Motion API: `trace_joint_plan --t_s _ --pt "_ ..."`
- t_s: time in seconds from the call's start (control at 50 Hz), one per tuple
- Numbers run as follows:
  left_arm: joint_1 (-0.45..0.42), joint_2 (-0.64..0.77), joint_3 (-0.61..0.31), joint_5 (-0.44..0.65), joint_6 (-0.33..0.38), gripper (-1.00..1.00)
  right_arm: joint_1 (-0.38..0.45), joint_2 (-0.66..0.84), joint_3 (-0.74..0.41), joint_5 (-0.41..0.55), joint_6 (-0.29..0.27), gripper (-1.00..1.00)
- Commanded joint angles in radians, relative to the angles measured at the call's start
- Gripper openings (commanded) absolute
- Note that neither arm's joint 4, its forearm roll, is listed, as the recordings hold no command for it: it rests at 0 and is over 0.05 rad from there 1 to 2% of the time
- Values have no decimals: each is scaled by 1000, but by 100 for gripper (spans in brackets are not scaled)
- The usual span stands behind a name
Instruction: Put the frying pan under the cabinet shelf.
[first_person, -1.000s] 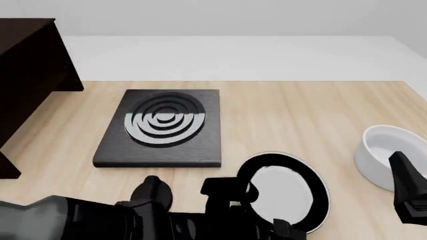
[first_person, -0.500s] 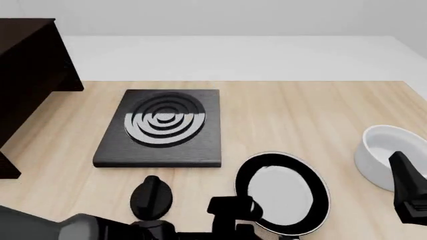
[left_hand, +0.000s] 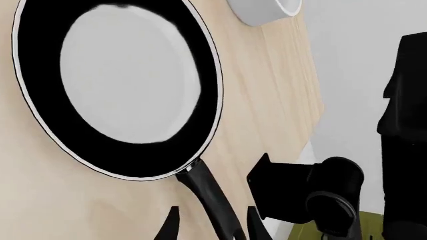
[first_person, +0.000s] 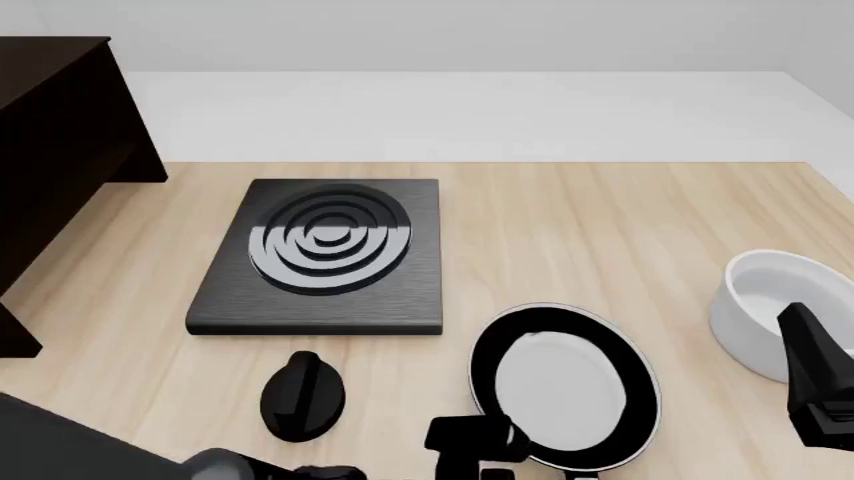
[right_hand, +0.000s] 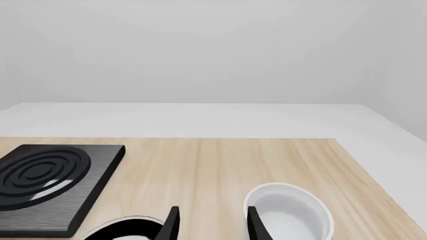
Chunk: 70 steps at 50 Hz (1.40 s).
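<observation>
Left gripper was spread, my fingers either side of the frying pan's handle; whether they touched it could not be told. Right gripper was also spread and held nothing, above the worktop near its right edge. Frying pan lay flat at the near edge, right of centre, handle toward me. White bowl stood near the right edge, apart from the pan. Square black plate lay left of centre. Cabinet shelf stood at the far left corner, well apart from the pan.
</observation>
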Motion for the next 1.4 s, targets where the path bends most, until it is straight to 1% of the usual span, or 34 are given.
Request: trace_joint_plan --t_s 0.02,0.18,0.78,0.8,0.92,0.94,1.18,1.38,1.4 --pt "-9 44 -12 -37 -12 100 0 0 0 0 0 100" --pt "-28 64 -16 -65 -22 100 0 0 0 0 0 100" --pt "-23 111 -45 -127 -45 100 0 0 0 0 0 100" --pt "-30 115 -38 -144 -55 100 0 0 0 0 0 100" --pt "-27 141 -45 -160 -57 100 0 0 0 0 0 100" --pt "-29 146 -40 -172 -69 100 0 0 0 0 0 100" --pt "-33 194 -29 -239 -99 100 0 0 0 0 0 100" --pt "-13 237 -43 -281 -111 100 0 0 0 0 0 100" --pt "-12 246 -40 -293 -123 100 0 0 0 0 0 100"
